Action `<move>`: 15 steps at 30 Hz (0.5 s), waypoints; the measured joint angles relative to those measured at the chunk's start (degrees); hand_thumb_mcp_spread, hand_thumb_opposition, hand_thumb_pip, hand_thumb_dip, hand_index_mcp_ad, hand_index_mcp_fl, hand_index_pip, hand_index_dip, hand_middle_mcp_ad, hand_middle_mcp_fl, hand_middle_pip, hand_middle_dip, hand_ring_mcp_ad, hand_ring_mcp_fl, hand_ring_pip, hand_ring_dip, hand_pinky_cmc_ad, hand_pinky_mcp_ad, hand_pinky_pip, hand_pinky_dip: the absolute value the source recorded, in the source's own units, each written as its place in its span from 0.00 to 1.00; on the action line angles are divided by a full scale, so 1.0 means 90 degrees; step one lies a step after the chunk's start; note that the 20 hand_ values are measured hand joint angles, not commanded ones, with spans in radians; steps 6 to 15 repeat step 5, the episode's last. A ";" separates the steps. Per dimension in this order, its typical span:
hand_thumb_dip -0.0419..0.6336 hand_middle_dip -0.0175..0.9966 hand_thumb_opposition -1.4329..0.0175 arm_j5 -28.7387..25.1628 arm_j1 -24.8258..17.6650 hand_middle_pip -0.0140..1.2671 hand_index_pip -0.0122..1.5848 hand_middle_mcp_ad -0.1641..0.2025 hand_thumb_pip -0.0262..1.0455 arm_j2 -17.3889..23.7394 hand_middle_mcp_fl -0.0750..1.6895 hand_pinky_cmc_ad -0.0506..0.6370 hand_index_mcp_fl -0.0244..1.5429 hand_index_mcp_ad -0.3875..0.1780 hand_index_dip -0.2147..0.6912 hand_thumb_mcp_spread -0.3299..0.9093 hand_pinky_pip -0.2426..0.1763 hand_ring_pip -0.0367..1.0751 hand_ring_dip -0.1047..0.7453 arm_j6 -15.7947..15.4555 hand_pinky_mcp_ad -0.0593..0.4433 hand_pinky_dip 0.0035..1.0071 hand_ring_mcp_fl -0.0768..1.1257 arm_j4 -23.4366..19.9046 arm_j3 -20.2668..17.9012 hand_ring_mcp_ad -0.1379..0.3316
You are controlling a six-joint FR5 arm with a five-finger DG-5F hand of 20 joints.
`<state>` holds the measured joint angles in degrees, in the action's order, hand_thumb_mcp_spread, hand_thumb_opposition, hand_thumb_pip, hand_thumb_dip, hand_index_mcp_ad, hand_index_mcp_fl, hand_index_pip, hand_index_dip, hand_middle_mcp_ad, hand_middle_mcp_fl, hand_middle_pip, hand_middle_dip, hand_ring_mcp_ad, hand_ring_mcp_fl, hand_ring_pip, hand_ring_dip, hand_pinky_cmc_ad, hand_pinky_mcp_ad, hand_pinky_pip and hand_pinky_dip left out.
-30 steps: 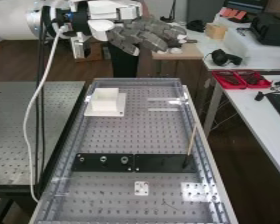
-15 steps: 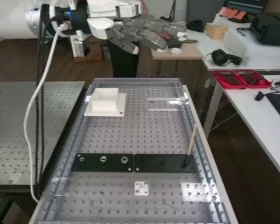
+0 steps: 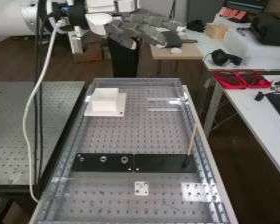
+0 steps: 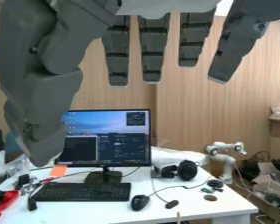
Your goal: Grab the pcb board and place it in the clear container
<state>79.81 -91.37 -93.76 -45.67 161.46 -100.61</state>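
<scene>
High over the bench's far end, the hand [image 3: 147, 31] stands with its fingers extended toward the right in the high view, nothing held. In the wrist view the hand [image 4: 150, 47] has straight, spread fingers and the thumb alongside. On the perforated bench plate, a small pale board with holes [image 3: 141, 188] lies near the near end; whether it is the pcb board I cannot tell. A faint, see-through shape with pale edges [image 3: 164, 109] lies at the far right of the plate, perhaps the clear container.
A white block [image 3: 105, 100] on a square base sits at the far left. Black plates [image 3: 104, 160] cross the bench, with a thin stick [image 3: 192, 140] standing at their right end. A side table [image 3: 247, 107] on the right carries red trays [image 3: 241, 79].
The hand has shifted slightly up in the high view and turned a little, its fingers now spread more widely. The things on the bench have stayed put.
</scene>
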 joint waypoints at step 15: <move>0.32 0.19 0.43 0.0057 0.0030 0.12 0.06 0.63 0.38 -0.0006 0.16 0.62 0.23 0.54 0.52 0.55 0.40 0.14 0.20 0.0059 0.71 0.45 0.09 0.0062 0.0043 0.66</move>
